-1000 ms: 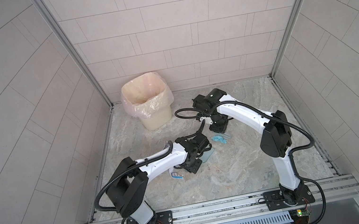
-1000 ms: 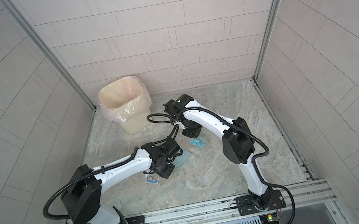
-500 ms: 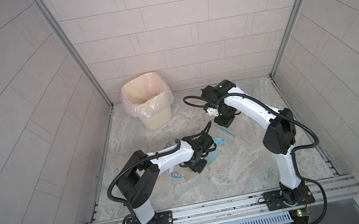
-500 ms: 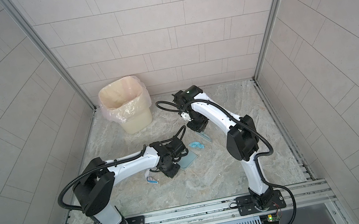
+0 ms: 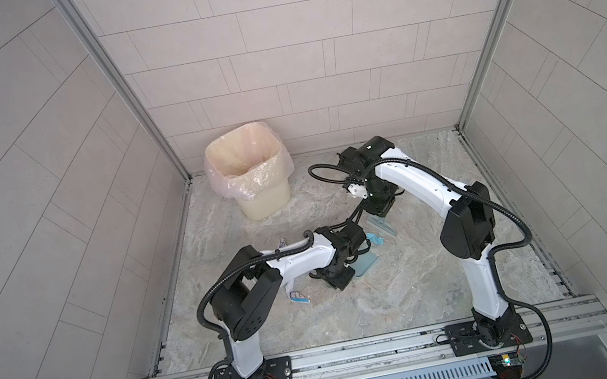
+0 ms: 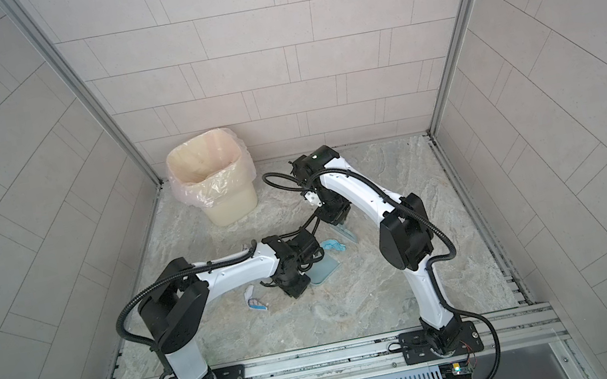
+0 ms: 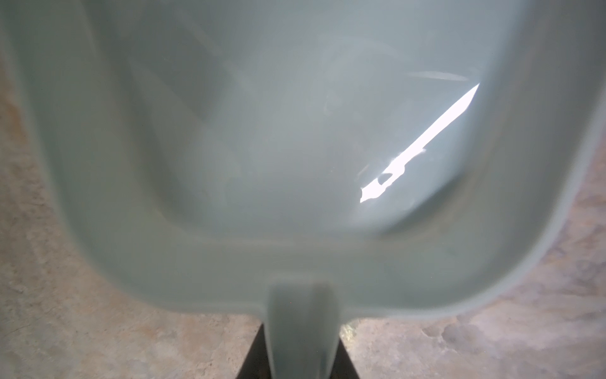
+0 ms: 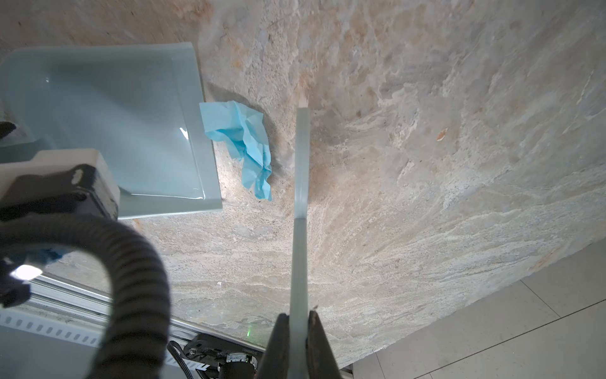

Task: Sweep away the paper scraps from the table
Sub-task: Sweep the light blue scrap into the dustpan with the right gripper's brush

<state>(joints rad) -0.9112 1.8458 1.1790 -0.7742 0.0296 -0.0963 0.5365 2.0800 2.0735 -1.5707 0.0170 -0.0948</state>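
Nearest the front rail, a small crumpled white paper scrap with blue print point(image 5: 297, 295) lies on the grey-beige marble-veined table point(image 5: 397, 300) just beside the left arm's forearm, on the side away from the pan; its print is too small to read. Just past it the left gripper point(image 5: 336, 276) sits low over the surface, its dark fingers point(image 7: 252, 357) closed narrowly on either side of the stubby handle of a pale blue plastic dustpan point(image 5: 365, 264), whose tray fills the left wrist view with only a bright glare streak in it. The pan's open lip faces the far right, and a crumpled light blue paper scrap point(image 8: 244, 147) lies on the table right at that lip, outside the tray, between the pan and a pale blue brush point(image 8: 301, 197). The brush stands just beside the blue scrap on its far side, with a thin strip of bare table between them. The right gripper point(image 8: 296, 341) is clamped on the brush's slim handle and hangs above it, beyond the blue scrap. Another small pale scrap point(image 6: 246, 246) peeks out behind the left arm. Farthest back, near the left corner, stands a cream plastic waste bin lined with a clear bag point(image 5: 253, 178), well apart from both grippers.
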